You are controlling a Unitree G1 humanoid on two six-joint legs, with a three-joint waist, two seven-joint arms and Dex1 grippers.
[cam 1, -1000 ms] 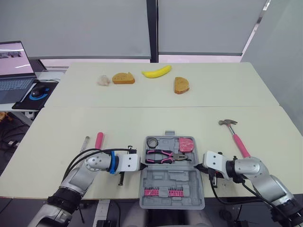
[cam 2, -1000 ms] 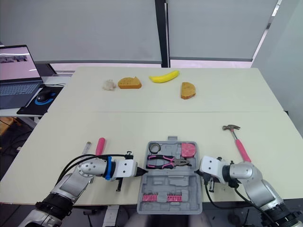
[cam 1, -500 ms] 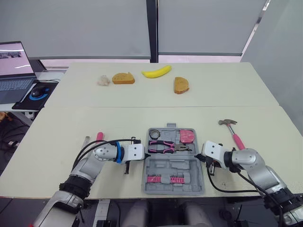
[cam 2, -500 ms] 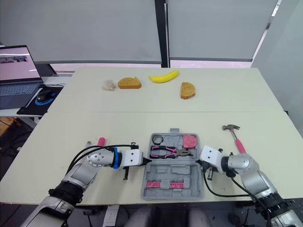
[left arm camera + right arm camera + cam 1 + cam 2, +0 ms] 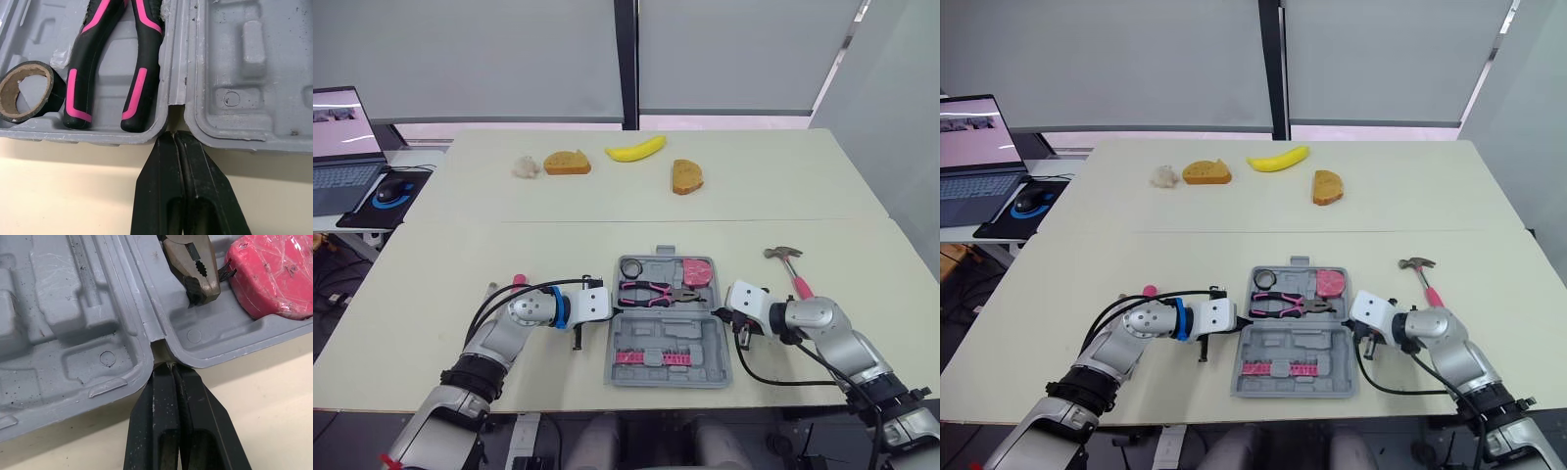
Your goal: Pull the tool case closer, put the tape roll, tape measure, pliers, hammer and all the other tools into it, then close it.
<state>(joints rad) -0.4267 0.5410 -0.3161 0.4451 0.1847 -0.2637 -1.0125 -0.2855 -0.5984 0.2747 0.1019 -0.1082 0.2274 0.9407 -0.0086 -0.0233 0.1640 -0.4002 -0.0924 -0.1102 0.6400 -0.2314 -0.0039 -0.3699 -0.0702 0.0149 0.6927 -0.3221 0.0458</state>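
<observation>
Left gripper [image 5: 175, 139] and right gripper [image 5: 171, 369]: fingers pressed together, tips at the tool case's [image 5: 671, 333] side hinge notches. Tool case: open, moved back from the table's [image 5: 607, 235] near edge in the last second, holding tape roll [image 5: 630, 266], pliers [image 5: 651, 292] and apparently the tape measure [image 5: 697, 270]. Hammer [image 5: 790, 269]: unpacked, near the right edge.

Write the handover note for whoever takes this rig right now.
Left gripper: shut, tips at the tool case hinge notch. Right gripper: shut, tips at the opposite hinge notch.
Case open near the front edge; tape roll, pliers and tape measure lie in its far half.
Left to do: hammer on the table right of the case, pink-handled tool left of it, then close.
</observation>
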